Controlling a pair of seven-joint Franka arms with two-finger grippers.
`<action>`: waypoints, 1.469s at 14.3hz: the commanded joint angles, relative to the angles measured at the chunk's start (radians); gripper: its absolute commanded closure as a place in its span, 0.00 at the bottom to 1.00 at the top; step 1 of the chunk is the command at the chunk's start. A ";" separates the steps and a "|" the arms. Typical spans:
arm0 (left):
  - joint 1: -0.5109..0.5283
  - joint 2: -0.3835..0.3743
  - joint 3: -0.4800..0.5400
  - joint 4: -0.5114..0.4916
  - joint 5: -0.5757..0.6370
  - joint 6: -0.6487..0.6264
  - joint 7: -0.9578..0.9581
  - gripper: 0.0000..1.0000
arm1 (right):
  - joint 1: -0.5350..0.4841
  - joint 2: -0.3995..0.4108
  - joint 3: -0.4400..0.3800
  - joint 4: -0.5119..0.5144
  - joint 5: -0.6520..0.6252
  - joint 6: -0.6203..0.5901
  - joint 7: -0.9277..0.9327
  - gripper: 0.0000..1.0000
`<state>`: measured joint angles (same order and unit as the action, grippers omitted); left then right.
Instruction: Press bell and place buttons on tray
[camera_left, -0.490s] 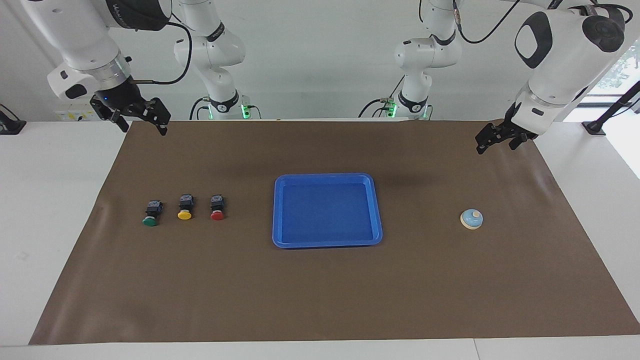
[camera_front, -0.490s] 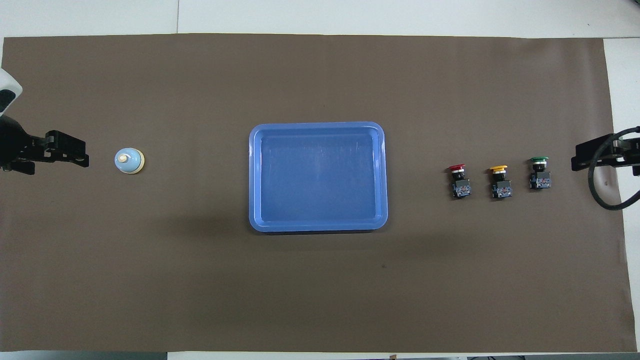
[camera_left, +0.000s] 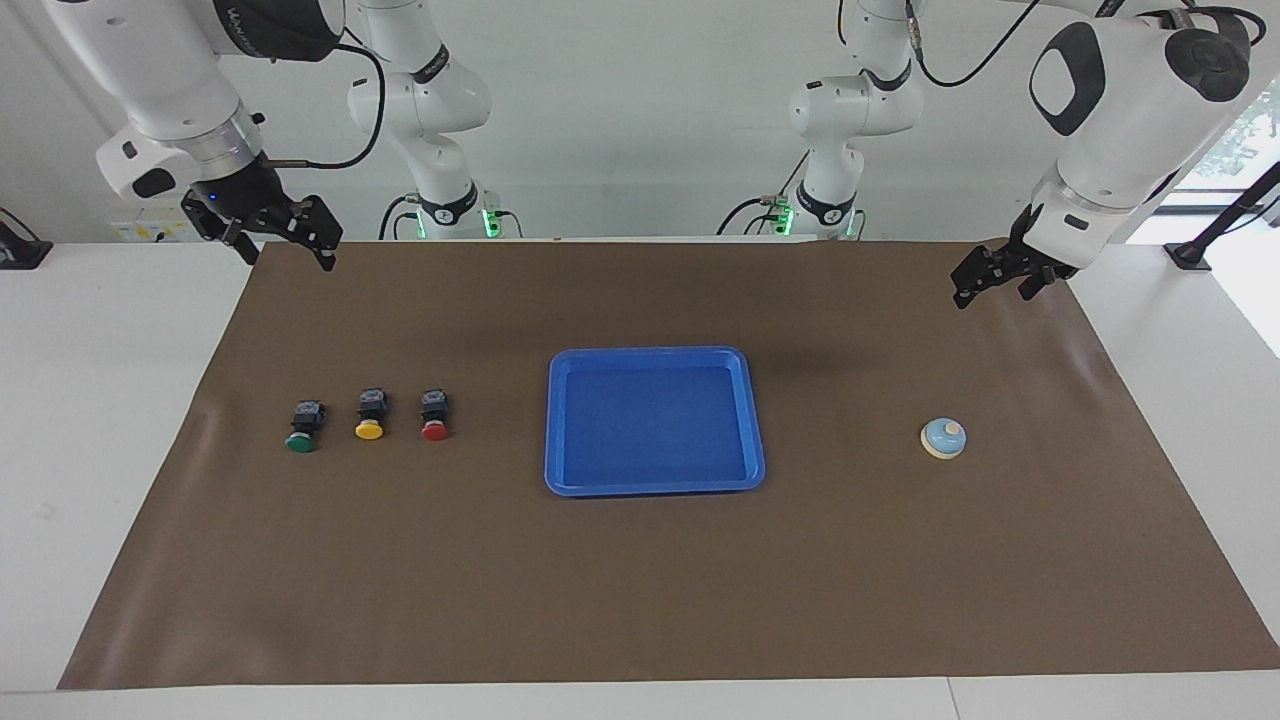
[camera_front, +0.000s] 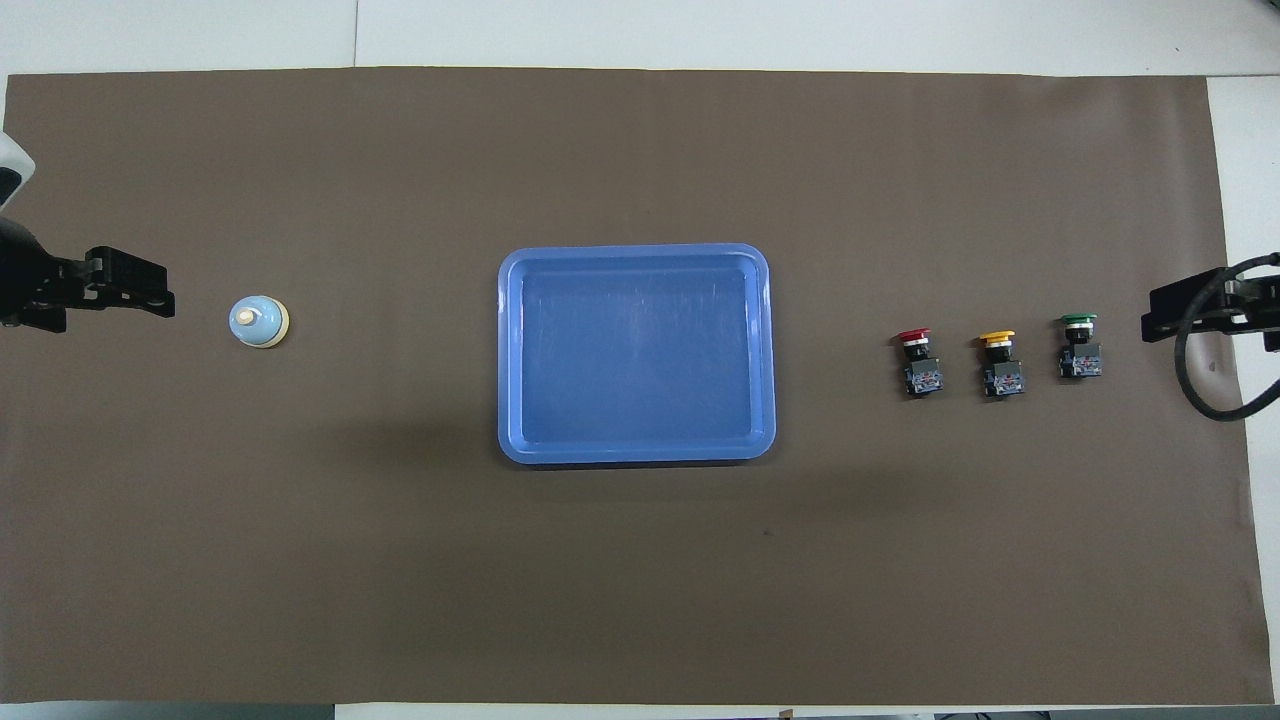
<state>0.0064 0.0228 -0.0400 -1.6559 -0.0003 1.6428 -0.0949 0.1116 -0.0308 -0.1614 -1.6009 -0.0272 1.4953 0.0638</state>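
A brown mat (camera_left: 640, 560) covers most of the white table (camera_left: 100, 400), and the facing view alone shows the two arms rising from their bases at the robots' edge, while the overhead view shows only the grippers poking in at the mat's two ends. The tray (camera_left: 655, 487) sits flat at the middle of the mat, holding nothing; from overhead its rim (camera_front: 636, 253) and rounded corners read clearly. The left gripper (camera_left: 990, 275) hangs in the air near the middle of the mat's edge at the left arm's end, empty, with its jaws spread wide; the overhead view (camera_front: 130, 290) makes it seem just beside the bell, but the facing view shows it raised well above the mat and apart from it. The right gripper (camera_left: 285, 240) hangs near the middle of the mat's edge at the right arm's end, also empty and spread wide, and overhead only its tip (camera_front: 1175, 310) shows, near the green button. The three buttons lie in a row between the tray and the right arm's end, caps pointing away from the robots: red (camera_left: 435, 416) closest to the tray, yellow (camera_left: 370, 415) in the middle, green (camera_left: 303, 427) outermost. The bell (camera_left: 943, 438) stands upright between the tray and the left arm's end, untouched.
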 joint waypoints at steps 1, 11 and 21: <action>0.004 -0.010 0.003 -0.022 0.013 0.041 0.001 0.07 | -0.007 -0.020 0.006 -0.019 0.003 -0.004 -0.009 0.00; 0.067 0.161 0.003 -0.125 0.014 0.371 0.061 1.00 | -0.007 -0.020 0.006 -0.018 0.003 -0.004 -0.009 0.00; 0.064 0.201 0.003 -0.285 0.014 0.597 0.063 1.00 | -0.007 -0.020 0.006 -0.019 0.003 -0.004 -0.009 0.00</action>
<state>0.0722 0.2416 -0.0382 -1.8943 -0.0003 2.1924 -0.0400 0.1116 -0.0309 -0.1614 -1.6009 -0.0272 1.4953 0.0638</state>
